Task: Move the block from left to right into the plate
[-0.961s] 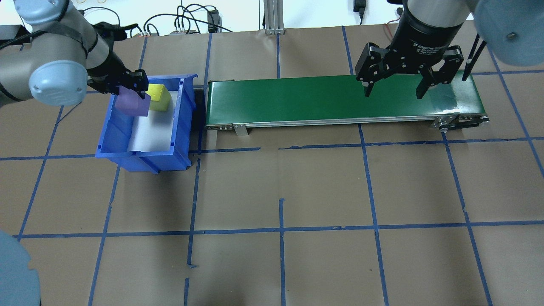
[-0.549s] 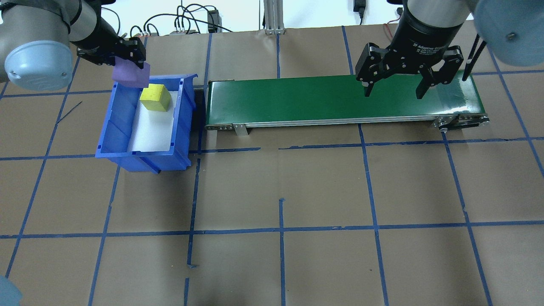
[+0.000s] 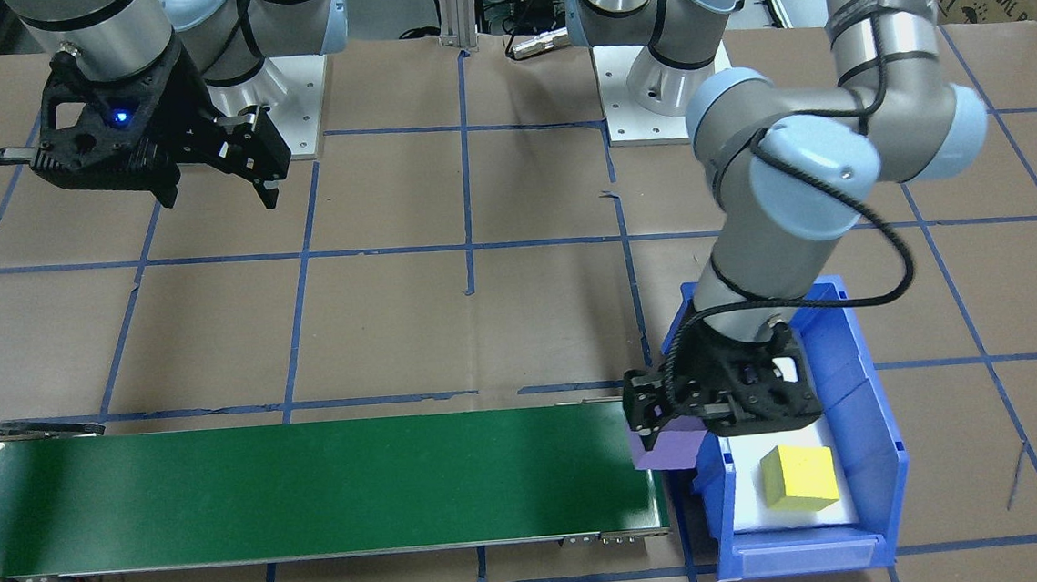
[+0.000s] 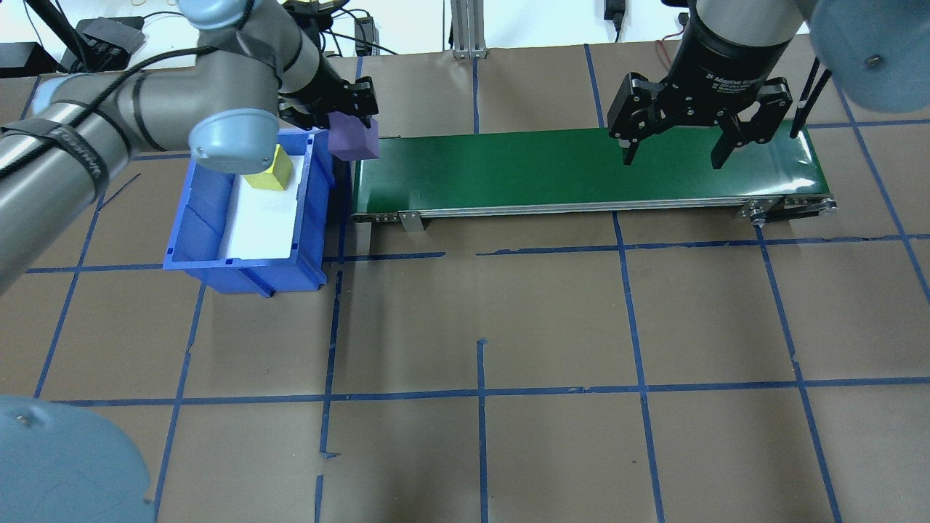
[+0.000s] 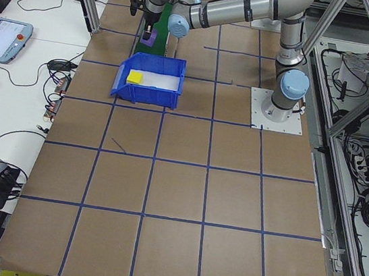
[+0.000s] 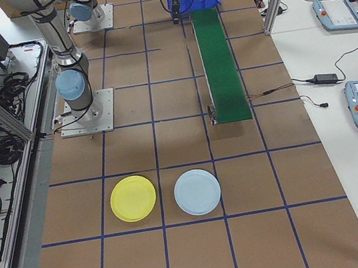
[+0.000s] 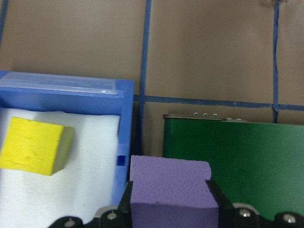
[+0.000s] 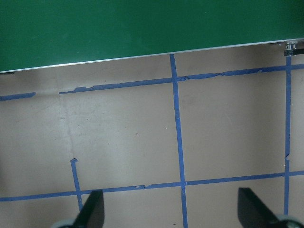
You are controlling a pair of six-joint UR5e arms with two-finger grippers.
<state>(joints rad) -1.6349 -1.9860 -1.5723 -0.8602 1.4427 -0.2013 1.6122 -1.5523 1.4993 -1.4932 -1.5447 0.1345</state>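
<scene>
Gripping a purple foam cube (image 4: 353, 136), the left end effector (image 4: 347, 109) holds it in the air over the gap between the blue plastic rectangular bin (image 4: 251, 270) and the near end of the long green conveyor belt (image 4: 552, 171). A yellow foam cube (image 3: 799, 477) lies on white padding inside the bin. The right end effector (image 4: 674, 154) hangs open above the bare surface beside the belt. The round bright yellow plastic plate (image 6: 133, 198) sits well apart on the brown paper surface (image 4: 479, 327), beside a pale blue round plate (image 6: 197, 192)

Silver arms, blue-grey caps, black claws
</scene>
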